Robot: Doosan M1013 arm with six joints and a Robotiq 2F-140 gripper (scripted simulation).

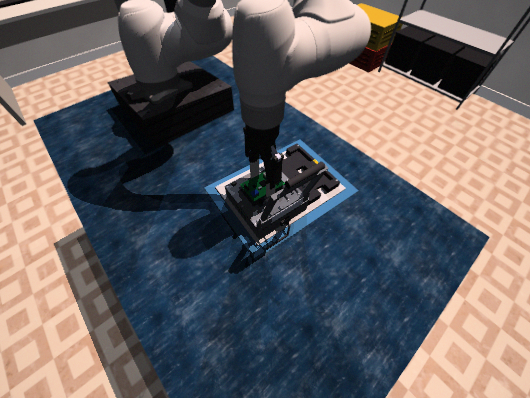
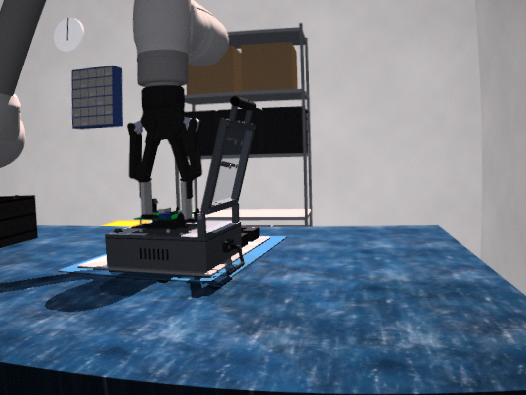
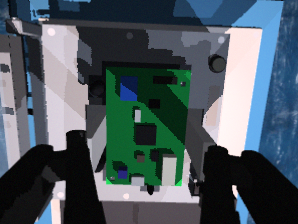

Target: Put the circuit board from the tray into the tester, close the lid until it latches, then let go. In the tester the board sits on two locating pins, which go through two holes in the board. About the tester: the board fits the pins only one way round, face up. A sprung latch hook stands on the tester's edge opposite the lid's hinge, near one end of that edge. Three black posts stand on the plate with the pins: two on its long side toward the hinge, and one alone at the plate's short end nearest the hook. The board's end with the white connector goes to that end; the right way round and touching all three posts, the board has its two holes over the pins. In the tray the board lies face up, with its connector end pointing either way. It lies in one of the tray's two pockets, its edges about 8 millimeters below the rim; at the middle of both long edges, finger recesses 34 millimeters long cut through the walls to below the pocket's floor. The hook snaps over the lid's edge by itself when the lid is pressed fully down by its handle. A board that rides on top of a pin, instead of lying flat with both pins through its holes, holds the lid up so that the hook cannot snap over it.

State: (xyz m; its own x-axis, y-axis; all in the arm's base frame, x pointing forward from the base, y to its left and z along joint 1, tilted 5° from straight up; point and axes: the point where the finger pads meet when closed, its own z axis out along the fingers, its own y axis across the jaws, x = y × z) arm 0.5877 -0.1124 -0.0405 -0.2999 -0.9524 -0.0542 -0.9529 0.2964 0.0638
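Tray (image 1: 326, 181) just beside tester (image 1: 243, 212) (image 2: 158, 253) (lid (image 2: 214, 171) upright); board (image 1: 254, 188) (image 2: 161, 216) (image 3: 120, 150) above tester.

Beyond the pincer (image 1: 264, 186) (image 2: 166, 200) (image 3: 146, 175), plain pale walls (image 2: 397, 109); behind it, a grey shelf unit (image 2: 304, 65) bearing brown boxes (image 2: 269, 68). Left of it in the exterior view, a round clock (image 2: 68, 34) above a blue-framed cabinet (image 2: 118, 96). Around it in the top view, diamond-patterned floor (image 1: 480, 320); hard shadows.

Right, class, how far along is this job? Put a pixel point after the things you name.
Done, it seems: the circuit board (image 1: 256, 190) (image 2: 161, 216) (image 3: 146, 117) is out of the tray and over the tester (image 1: 239, 212) (image 2: 184, 258) (image 3: 62, 100). In hand: the gripper (image 1: 264, 184) (image 2: 166, 212) (image 3: 146, 128) has it by its long edges. Left: seating and releasing it, then closing the lid (image 1: 292, 200) (image 2: 213, 174) (image 3: 20, 100), which stands raised, until latched.
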